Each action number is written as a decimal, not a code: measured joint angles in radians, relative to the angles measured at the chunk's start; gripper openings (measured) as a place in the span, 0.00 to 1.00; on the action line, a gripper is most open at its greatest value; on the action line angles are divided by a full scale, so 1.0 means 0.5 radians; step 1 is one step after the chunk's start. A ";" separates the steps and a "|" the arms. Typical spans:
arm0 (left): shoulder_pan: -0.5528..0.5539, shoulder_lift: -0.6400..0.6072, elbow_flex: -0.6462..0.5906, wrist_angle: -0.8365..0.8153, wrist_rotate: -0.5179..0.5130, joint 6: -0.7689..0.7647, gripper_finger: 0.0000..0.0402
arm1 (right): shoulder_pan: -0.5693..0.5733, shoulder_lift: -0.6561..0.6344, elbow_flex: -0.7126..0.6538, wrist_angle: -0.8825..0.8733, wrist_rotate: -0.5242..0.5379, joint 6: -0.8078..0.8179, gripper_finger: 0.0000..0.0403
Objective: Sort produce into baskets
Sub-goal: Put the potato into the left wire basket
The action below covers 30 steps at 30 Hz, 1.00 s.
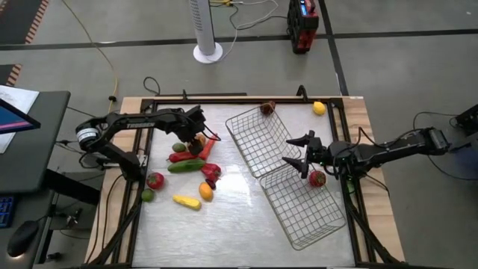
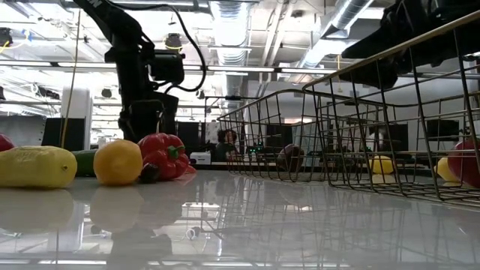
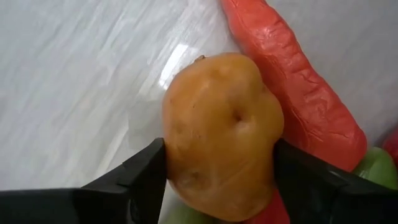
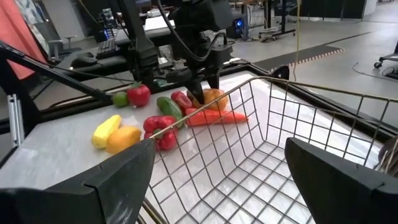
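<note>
Two wire baskets sit at the table's middle right, one farther (image 1: 258,142) and one nearer (image 1: 302,205). Produce lies in a pile at the left: a carrot (image 3: 298,93), a cucumber (image 1: 185,166), a red pepper (image 1: 210,172), an orange piece (image 1: 206,191), a yellow piece (image 1: 187,201), a red piece (image 1: 155,180) and a green one (image 1: 147,195). My left gripper (image 1: 196,139) is shut on a brown-orange potato (image 3: 217,130) in the pile. My right gripper (image 1: 302,153) is open and empty over the place where the baskets meet. My left gripper pinches the potato between its two fingers, one on each side of its lower half (image 3: 177,168). The fingers (image 4: 198,93) come from above, pointing down. The potato sits just over the carrot; whether it is clear of the pile I cannot tell.
A brown piece (image 1: 267,108) and a yellow piece (image 1: 319,108) lie at the table's far edge. A red piece (image 1: 317,178) lies by the nearer basket's right rim, under my right arm. Bare tabletop (image 1: 224,224) shows near the front.
</note>
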 joint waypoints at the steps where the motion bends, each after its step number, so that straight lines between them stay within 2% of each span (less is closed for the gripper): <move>1: -0.008 -0.008 0.010 -0.019 -0.021 0.000 0.58 | 0.000 -0.003 0.000 -0.006 0.000 0.000 0.96; 7: -0.048 -0.125 0.153 -0.095 -0.177 0.021 0.58 | 0.008 -0.026 0.002 -0.048 0.000 0.020 0.96; 10: -0.067 -0.171 0.211 -0.046 -0.193 0.030 0.58 | 0.008 -0.025 0.002 -0.057 0.000 0.031 0.96; 14: -0.120 -0.192 0.259 0.170 -0.142 0.076 0.58 | 0.000 -0.023 0.002 -0.059 0.001 0.053 0.96; 20: -0.219 -0.192 0.269 0.709 -0.085 0.189 0.58 | 0.000 -0.056 0.002 -0.058 0.002 0.054 0.96; 25: -0.245 -0.191 0.269 0.896 -0.114 0.224 0.58 | 0.000 -0.092 0.001 -0.064 0.003 0.054 0.96; 30: -0.249 -0.173 0.268 1.152 0.012 0.190 0.58 | 0.000 -0.088 0.001 -0.064 0.006 0.059 0.96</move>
